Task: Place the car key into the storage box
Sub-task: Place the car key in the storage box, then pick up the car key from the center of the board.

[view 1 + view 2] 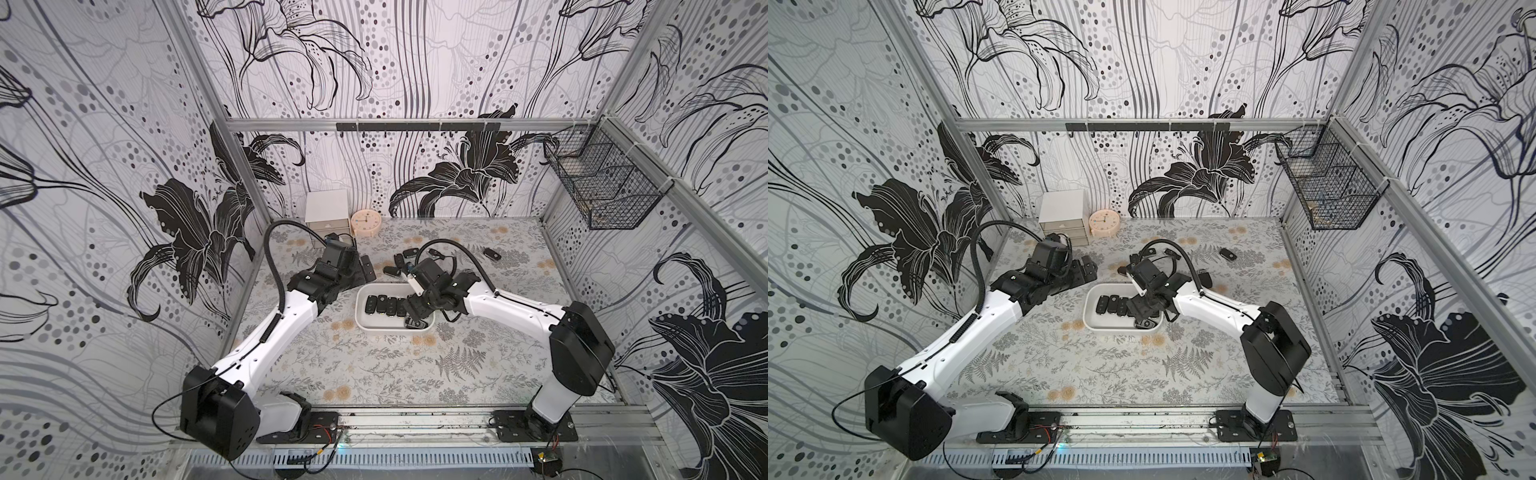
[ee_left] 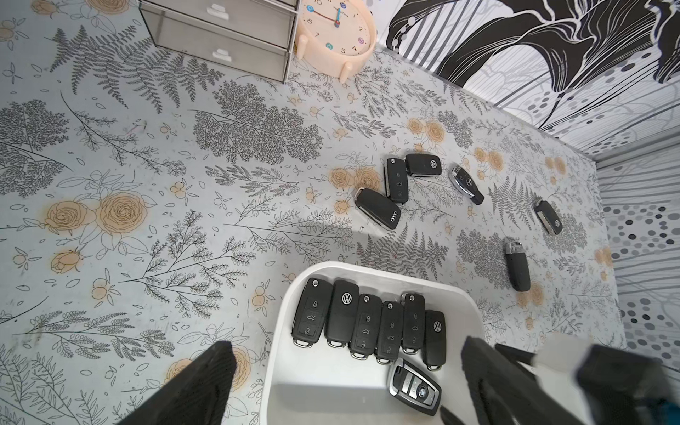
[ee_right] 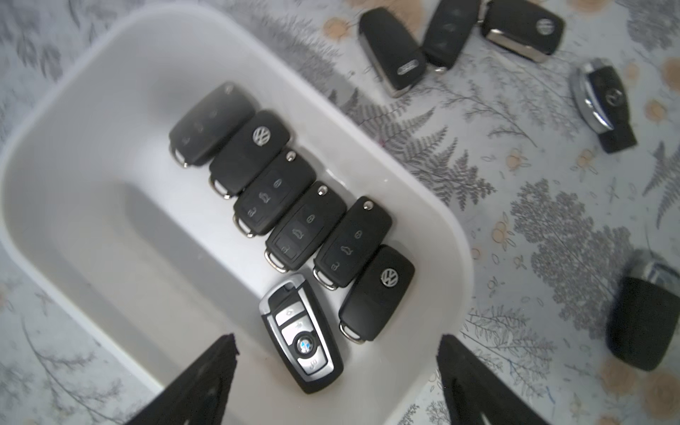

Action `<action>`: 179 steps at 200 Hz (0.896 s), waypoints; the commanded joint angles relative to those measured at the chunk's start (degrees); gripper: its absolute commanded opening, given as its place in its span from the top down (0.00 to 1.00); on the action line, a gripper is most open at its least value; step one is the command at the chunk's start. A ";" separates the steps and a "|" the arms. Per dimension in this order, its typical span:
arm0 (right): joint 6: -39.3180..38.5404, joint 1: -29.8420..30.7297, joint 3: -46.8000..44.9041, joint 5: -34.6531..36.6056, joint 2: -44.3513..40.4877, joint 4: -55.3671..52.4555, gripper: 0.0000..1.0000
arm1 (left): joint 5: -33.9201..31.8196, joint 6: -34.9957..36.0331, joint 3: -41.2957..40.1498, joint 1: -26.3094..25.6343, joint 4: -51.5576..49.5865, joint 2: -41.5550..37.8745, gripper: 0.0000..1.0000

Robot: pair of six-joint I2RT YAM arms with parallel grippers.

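The storage box (image 1: pixel 360 321) (image 1: pixel 1088 312) is a shallow white tray at mid-table. A row of several black flip keys (image 3: pixel 290 206) (image 2: pixel 368 323) lies along its far wall. A silver-and-black car key (image 3: pixel 301 335) (image 2: pixel 415 386) (image 1: pixel 417 323) lies flat on the box floor in front of that row, touched by nothing. My right gripper (image 3: pixel 336 342) (image 1: pixel 411 307) hangs open just above this key, one finger on either side and apart from it. To the left of the box and behind it, my left gripper (image 2: pixel 349 346) (image 1: pixel 366 268) is open and empty.
More black car keys (image 2: pixel 397 184) (image 3: pixel 441 36) lie loose on the table behind the box, and one key (image 1: pixel 492 253) lies further right. A white drawer cabinet (image 1: pixel 327 212) and a peach clock (image 1: pixel 365 222) stand at the back wall. A black wire basket (image 1: pixel 602 191) hangs on the right wall.
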 commanded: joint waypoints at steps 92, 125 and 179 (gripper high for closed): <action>13.14 -10.06 2.49 0.87 -1.72 2.55 0.00 | 8.61 3.41 11.65 0.37 7.98 17.27 0.01; 14.17 -10.95 5.41 0.56 2.52 2.79 0.00 | 9.40 4.87 15.82 0.34 6.67 22.59 0.00; 15.14 -12.06 8.34 -0.57 5.62 3.17 0.00 | 9.67 6.40 18.47 0.38 7.02 26.15 0.01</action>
